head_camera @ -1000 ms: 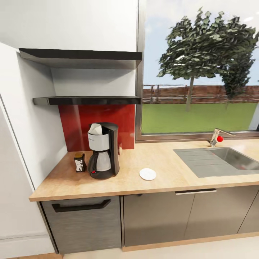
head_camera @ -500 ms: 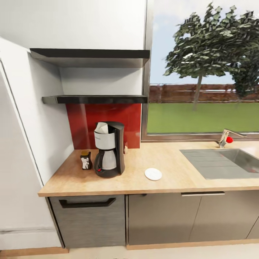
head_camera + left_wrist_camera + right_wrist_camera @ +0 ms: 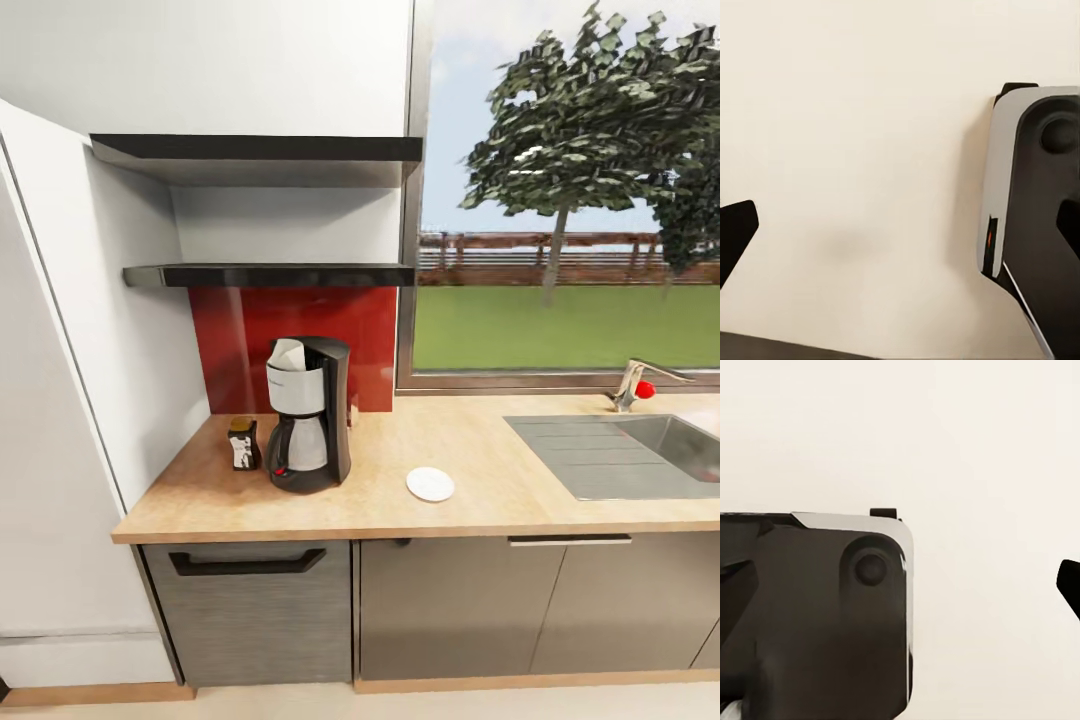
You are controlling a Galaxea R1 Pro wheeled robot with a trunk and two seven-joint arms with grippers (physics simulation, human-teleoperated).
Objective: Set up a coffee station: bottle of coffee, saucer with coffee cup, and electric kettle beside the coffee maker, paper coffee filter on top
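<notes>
head view: robot stands back from the kitchen countertop (image 3: 480, 470), facing it. landmark for all positions: the coffee maker (image 3: 309, 412), upright on the counter in front of the red backsplash (image 3: 290, 325).

- white paper filter (image 3: 288, 354) sits in the top of the coffee maker. judged done.
- bottle of coffee (image 3: 242, 443) stands on the counter just beside the coffee maker, on the side toward the white wall. judged done.
- saucer (image 3: 430, 484) lies flat on the counter near the coffee maker, on the side toward the sink (image 3: 640, 450), apart from it. nothing on it. placement looks done.
- coffee cup: not seen on the saucer; step left.
- electric kettle: not seen beside the coffee maker; step left.
- both shelves (image 3: 270, 275) above the coffee maker look bare.

wrist views: both cameras look down at pale floor and parts of the robot's own base. left gripper (image 3: 896, 225): dark fingertips at the opposite edges of the frame, spread wide, nothing between them. right gripper (image 3: 904, 577): same, fingertips wide apart, holding nothing.

estimate: three of five items in place; cup and kettle must be found first.
</notes>
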